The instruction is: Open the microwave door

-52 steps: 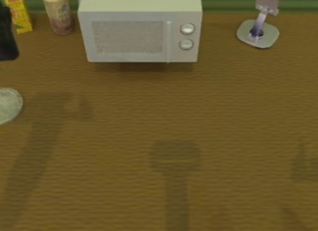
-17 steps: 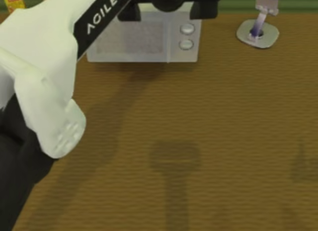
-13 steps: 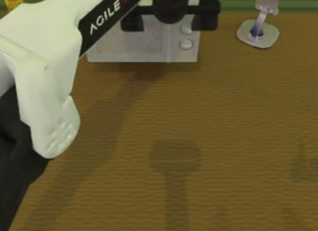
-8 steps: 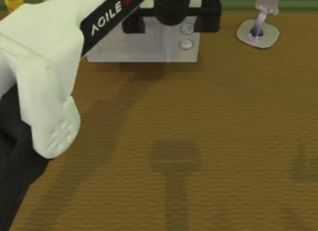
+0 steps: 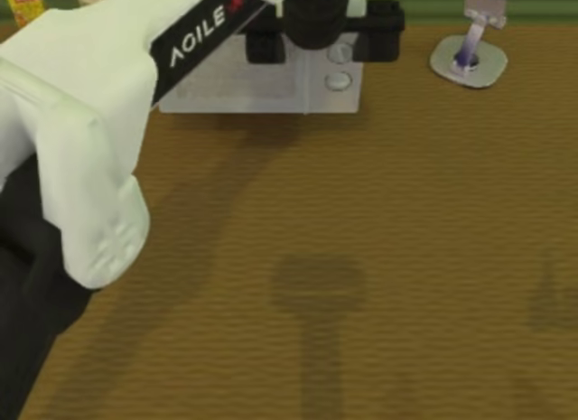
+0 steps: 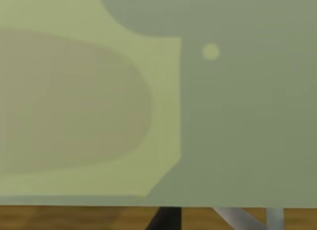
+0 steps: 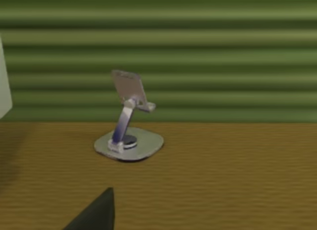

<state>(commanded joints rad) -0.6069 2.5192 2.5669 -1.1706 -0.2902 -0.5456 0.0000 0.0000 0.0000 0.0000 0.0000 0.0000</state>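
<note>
Top view: at the desk's far edge, the left gripper [image 5: 325, 42] has been shifted rightward over the microwave door [image 5: 237, 77], still shut; fingers are seen apart, handle not yet clamped.

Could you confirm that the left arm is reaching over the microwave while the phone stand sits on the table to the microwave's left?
Not quite: the top view shows the phone stand on the table to the right of the microwave. The left pincer is indeed reaching over it.
</note>
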